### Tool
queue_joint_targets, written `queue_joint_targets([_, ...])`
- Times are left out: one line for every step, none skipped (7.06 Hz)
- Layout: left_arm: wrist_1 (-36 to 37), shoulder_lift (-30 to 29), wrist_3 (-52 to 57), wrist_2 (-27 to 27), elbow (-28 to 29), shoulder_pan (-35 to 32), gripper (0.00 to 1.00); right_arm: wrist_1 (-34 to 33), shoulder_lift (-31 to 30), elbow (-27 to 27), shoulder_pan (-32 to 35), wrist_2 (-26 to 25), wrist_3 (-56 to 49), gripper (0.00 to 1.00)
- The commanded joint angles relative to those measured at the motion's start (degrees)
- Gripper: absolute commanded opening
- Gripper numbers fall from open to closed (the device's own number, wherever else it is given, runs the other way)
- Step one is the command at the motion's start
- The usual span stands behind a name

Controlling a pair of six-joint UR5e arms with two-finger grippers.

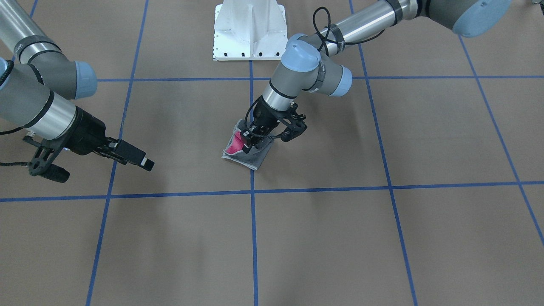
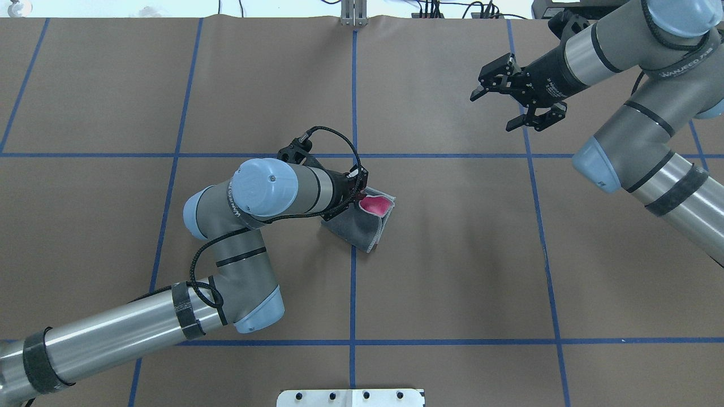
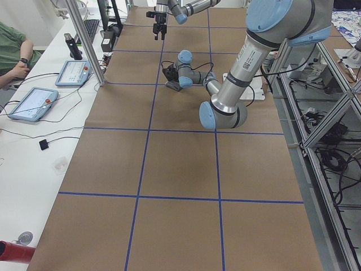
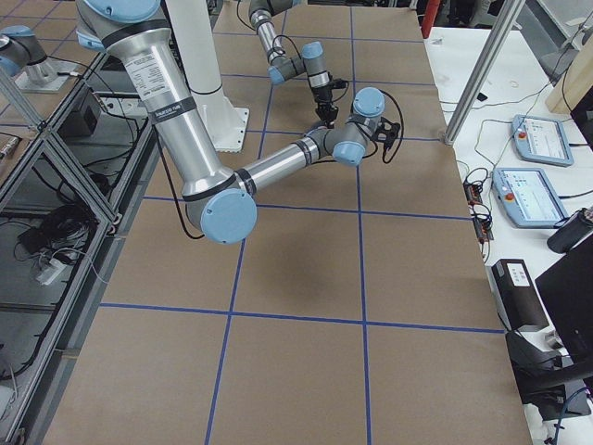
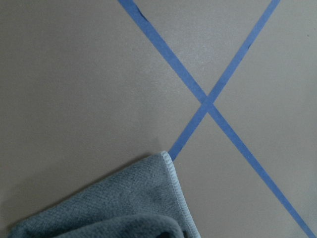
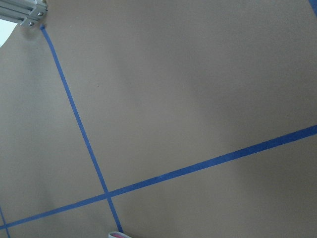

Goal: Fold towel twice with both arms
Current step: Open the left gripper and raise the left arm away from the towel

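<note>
The towel point(image 2: 362, 225) lies folded near the table's middle on a blue tape line, dark grey outside, with a pink inner face point(image 2: 374, 204) bulging up at its far edge. In the front view the towel point(image 1: 250, 156) shows the same raised pink pocket. My left gripper point(image 2: 358, 194) points down onto that raised edge and looks shut on the towel point(image 5: 124, 208); its fingertips are mostly hidden by the wrist. My right gripper point(image 2: 495, 109) hangs open and holds nothing, well away over the far right of the table; in the front view the right gripper point(image 1: 142, 160) is at the left.
Brown paper with a blue tape grid point(image 2: 354, 113) covers the table. The white pedestal base point(image 1: 250, 30) stands at the robot's edge. Beside the table is a bench with teach pendants point(image 3: 72, 72) and a seated person point(image 3: 11, 51). Aluminium posts point(image 3: 84, 39) stand at the table's side.
</note>
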Motion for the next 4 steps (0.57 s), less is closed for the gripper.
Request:
queue_joint_targets([0.00, -0.16, -0.15, 0.03, 0.14, -0.77, 1.00, -0.03, -0.33, -0.10, 0.07, -0.07, -1.01, 1.00])
queue_joint_targets([0.00, -0.16, -0.24, 0.03, 0.05, -1.73, 1.00, 0.06, -0.24, -0.02, -0.01, 0.02, -1.01, 1.00])
queue_joint_targets([0.00, -0.25, -0.15, -0.32, 0.05, -3.57, 1.00, 0.14, 0.28, 0.16, -0.45, 0.11, -1.01, 1.00])
queue_joint_targets([0.09, -0.16, 0.20, -2.23, 0.05, -6.11, 1.00, 0.23, 0.46, 0.77, -1.58, 0.11, -0.84, 1.00])
